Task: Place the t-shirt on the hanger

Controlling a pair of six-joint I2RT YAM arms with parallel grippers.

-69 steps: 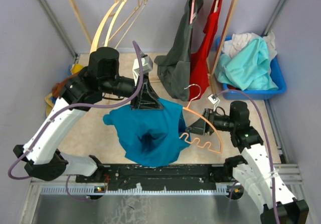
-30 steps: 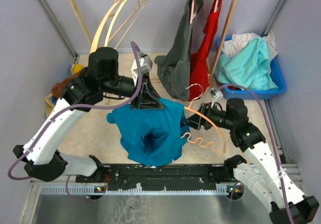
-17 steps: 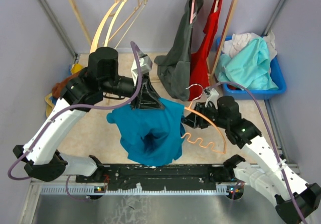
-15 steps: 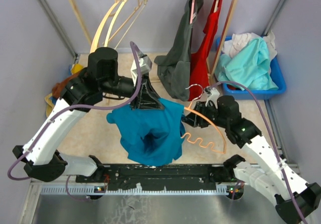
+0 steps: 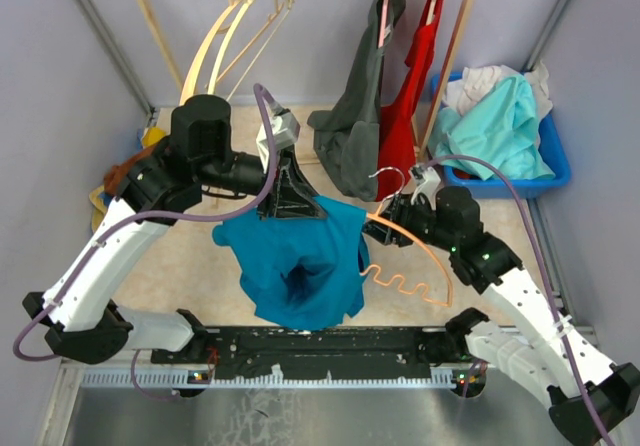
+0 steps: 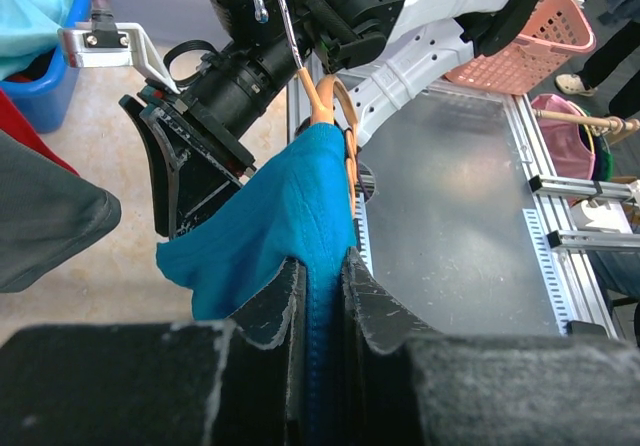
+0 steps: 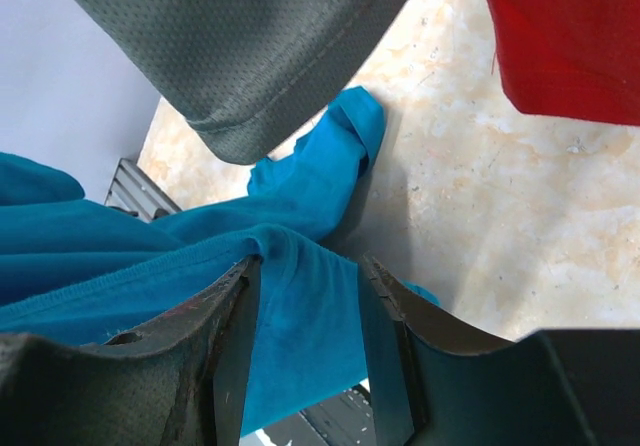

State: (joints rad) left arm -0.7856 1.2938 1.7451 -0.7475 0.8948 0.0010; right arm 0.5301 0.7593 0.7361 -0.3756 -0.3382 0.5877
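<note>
Above the near middle of the table [image 5: 180,261], the t-shirt [image 5: 300,256] is hung from the left gripper [image 6: 318,266], jaws pinched narrowly on its cloth. Its right edge lies loose in the right gripper [image 7: 305,266], jaws half closed, beside the hanger [image 6: 322,106].

left arm arched high off its base, forearm reaching right. left end effector [image 5: 291,196] points sideways, fingers pinched tight on the t-shirt [image 5: 300,266]. right arm bent at elbow, reaching inward. right end effector [image 5: 377,228] fingers part-way apart, cloth between, grip unclear.
</note>
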